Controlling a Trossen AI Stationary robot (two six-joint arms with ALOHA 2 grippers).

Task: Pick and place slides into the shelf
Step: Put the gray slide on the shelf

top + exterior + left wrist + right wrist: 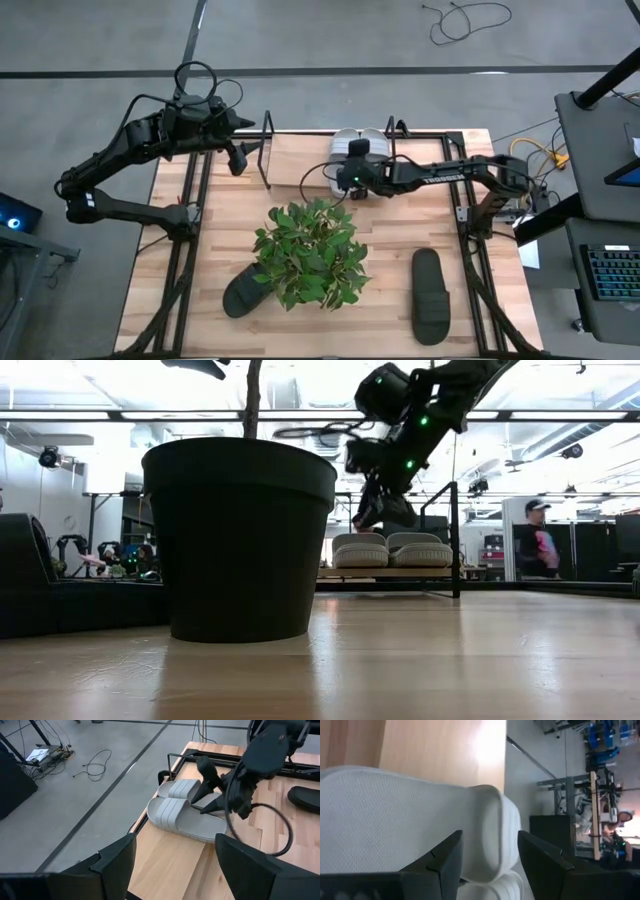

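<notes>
From above, the shelf (pixel 300 160) at the counter's (pixel 400 225) far edge holds two grey slides (pixel 358 140). The right hand (pixel 352 178) hovers just beside them; two black slides (pixel 430 295) lie near the plant (pixel 310 255). The left hand (pixel 238 160) waits by the shelf's end.

Low view: grey slides (pixel 390 550) sit behind the pot (pixel 240 535); a person (pixel 540 545) stands beyond.

Left wrist: left hand (pixel 175 865) open, empty.

Right wrist: right hand (pixel 487 857) open, empty, over a grey slide (pixel 410 820).

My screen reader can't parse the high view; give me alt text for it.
The right gripper hovers over two light grey slides on the shelf at the table's far edge. Two black slides lie beside a potted plant; the left gripper waits by the shelf.
</notes>
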